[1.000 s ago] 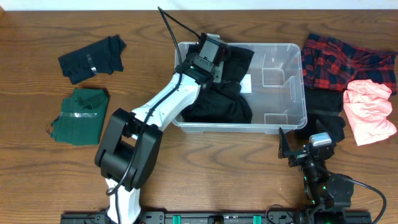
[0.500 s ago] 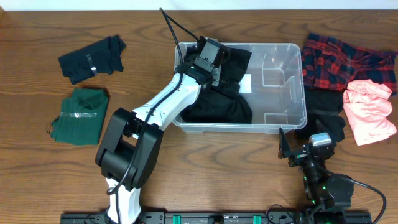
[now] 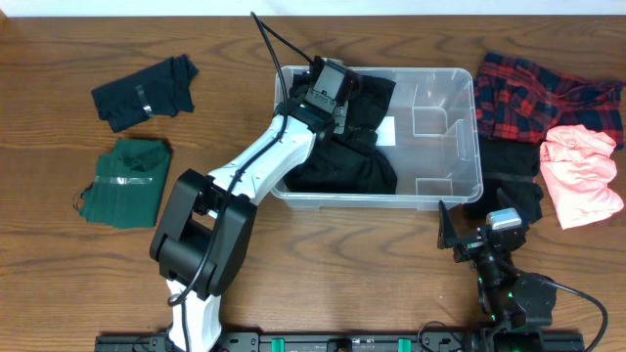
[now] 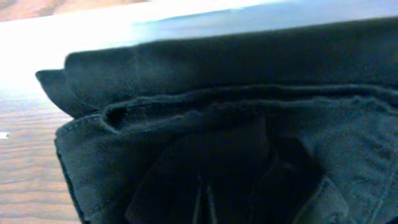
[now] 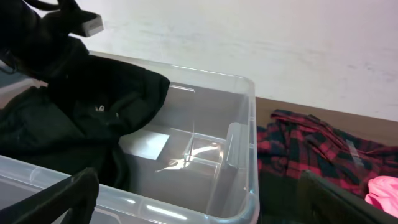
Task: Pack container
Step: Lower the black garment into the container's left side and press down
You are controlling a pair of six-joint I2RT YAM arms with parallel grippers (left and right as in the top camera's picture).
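While the left tool (image 3: pixel 335 95) is clenched on a fold of the black garment (image 3: pixel 342 166) just above the container (image 3: pixel 437 147), the container itself sits mid-tabletop (image 3: pixel 323 274) with a long side facing the robot. Most of that garment is already heaped in the container's left half. The white label (image 3: pixel 388 130) on the base peeks out beside it, and the right half with its moulded notches is bare. Meanwhile the right tool (image 3: pixel 474 235) is parked just in front of the container's near right corner, released wide and holding nothing.

Handling-wise, my guess is the container is light, thin clear plastic. It looks stiff enough at the rim, but the walls probably flex. It's smooth too, so it'll likely skate on the wood if cloth gets shoved against one wall. To steady it I'd pinch the rim on the short right wall, not the slick wall face.

The clothes are the opposite: limp, floppy, nothing fragile. I'd grab a thick fold near the middle so less drags over the rim.

Waiting to go in, I reckon:
- right of the container: plaid shirt (image 3: pixel 533 93), pink piece (image 3: pixel 579 174)
- well off to the container's left: green piece (image 3: pixel 125 181), navy piece (image 3: pixel 147 91)
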